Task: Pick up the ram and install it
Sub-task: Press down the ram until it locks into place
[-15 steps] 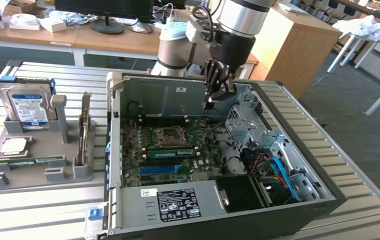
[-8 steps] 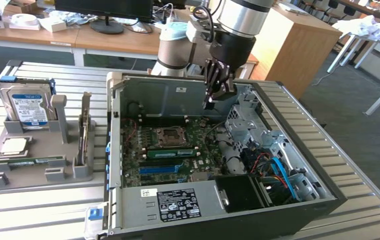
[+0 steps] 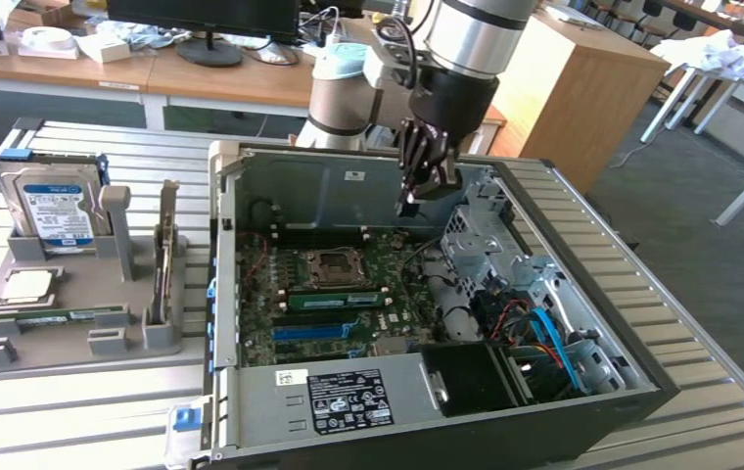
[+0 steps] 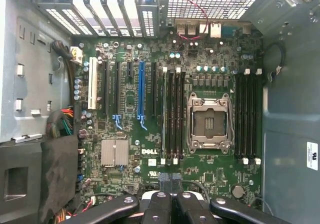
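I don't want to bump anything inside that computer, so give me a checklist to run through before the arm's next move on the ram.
1. End effector open for a grasp: not ok, shut.
2. End effector empty: ok, nothing seen between the fingers.
3. Ram ready: ok, lying in the grey holder at the exterior view's left.
4. End effector over ram: not ok, it hangs above the open case.
5. Free slots beside the socket: ok, they look empty.
6. Slot latches open: cannot tell.

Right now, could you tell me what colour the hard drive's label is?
Blue and white; the hard drive's label shows best in the exterior view.
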Robot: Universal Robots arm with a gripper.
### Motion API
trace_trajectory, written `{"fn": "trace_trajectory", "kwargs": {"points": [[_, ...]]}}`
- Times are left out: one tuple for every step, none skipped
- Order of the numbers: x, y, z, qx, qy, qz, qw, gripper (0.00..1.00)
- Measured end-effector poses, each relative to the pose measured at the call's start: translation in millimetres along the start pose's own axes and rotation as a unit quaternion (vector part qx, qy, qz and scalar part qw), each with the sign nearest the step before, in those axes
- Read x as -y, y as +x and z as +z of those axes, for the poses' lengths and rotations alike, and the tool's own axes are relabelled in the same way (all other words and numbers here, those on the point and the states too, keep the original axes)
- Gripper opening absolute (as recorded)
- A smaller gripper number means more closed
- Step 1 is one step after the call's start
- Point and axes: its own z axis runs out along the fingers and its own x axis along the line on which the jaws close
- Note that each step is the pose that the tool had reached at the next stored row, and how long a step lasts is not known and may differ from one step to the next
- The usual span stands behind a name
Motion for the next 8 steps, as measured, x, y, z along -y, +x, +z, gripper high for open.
{"fn": "trace_trajectory", "kwargs": {"points": [[0.1,0.0,1.9,0.0004,0.0000,0.000,1.0000,0.10],[0.2,0.0,3.7,0.0008,0.0000,0.000,1.0000,0.10],[0.2,0.0,5.5,0.0014,0.0000,0.000,1.0000,0.10],[0.3,-0.1,7.3,0.0021,0.0000,0.000,1.0000,0.10],[0.4,-0.1,9.1,0.0028,0.0000,0.000,1.0000,0.10],[0.4,0.0,10.9,0.0035,0.0000,0.000,1.0000,0.10],[0.5,0.0,12.7,0.0040,0.0000,0.000,1.0000,0.10],[0.6,-0.1,14.4,0.0045,0.0000,0.000,1.0000,0.10]]}}
